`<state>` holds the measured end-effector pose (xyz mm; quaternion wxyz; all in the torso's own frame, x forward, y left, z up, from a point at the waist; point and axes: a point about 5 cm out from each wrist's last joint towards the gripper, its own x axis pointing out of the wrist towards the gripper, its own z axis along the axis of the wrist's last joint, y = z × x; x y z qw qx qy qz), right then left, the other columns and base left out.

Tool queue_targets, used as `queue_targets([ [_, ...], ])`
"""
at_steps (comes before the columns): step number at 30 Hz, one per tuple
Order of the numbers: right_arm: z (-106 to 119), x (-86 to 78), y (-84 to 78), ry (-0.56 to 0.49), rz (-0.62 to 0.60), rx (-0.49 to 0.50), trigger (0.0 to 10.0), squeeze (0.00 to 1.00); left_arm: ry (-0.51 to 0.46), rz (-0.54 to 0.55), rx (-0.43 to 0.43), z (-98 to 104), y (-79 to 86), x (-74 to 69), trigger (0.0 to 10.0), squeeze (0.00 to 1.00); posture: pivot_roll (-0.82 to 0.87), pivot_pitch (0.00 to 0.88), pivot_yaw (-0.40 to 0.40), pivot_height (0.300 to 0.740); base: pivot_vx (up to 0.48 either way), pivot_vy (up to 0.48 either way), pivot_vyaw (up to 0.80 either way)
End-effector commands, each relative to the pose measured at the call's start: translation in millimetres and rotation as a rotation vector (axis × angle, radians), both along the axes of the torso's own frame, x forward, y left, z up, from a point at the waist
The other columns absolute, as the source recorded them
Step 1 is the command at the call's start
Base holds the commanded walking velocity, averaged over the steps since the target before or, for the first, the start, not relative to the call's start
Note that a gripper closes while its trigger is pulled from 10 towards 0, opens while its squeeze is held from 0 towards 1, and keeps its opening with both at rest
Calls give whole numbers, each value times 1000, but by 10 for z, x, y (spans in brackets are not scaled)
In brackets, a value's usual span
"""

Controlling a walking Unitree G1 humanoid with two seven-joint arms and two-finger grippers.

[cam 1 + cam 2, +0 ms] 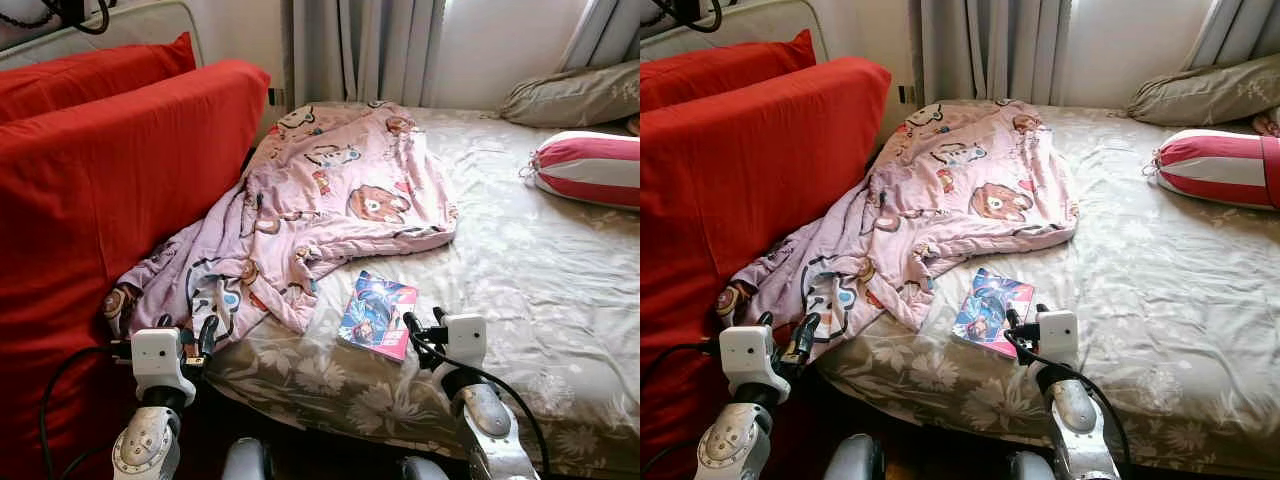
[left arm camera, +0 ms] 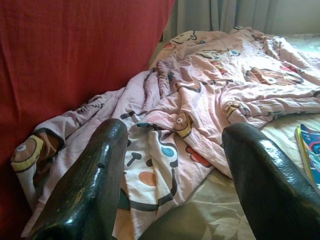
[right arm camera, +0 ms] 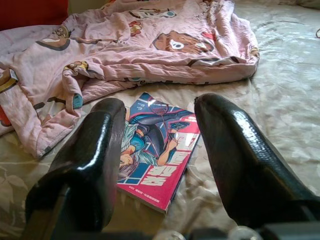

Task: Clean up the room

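Note:
A crumpled pink cartoon blanket lies across the left half of the bed, one corner hanging near the front edge. A colourful comic book rests flat on the sheet just right of that corner. My right gripper hovers open at the book's right side, its fingers framing the book in the right wrist view. My left gripper stands open at the bed's front left, by the blanket's hanging corner.
Big red cushions stand upright along the bed's left side. A pink-and-white striped bolster and a beige pillow lie at the far right. Curtains hang behind the bed.

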<state>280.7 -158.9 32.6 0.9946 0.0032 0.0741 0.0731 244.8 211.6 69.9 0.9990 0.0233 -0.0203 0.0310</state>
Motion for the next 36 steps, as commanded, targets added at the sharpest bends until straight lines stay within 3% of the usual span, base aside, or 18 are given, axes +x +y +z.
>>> queue_targets([
  [1, -11, 8, -1, 11, 2, -13, 10000, 0, 25, 0, 8, -31, 15, -2, 10000, 0, 49, 0, 4, 606, 0, 0, 0],
  [7, -3, 10, 16, 1, 13, -14, 10000, 0, 22, 3, 10, -26, 24, -2, 10000, 0, 50, 0, 3, 581, 0, 0, 0],
  [36, -15, -19, 65, -9, 58, -11, 10000, 0, 26, -5, -5, -19, 25, 5, 10000, 0, 51, 0, 7, 581, 0, 0, 55],
])
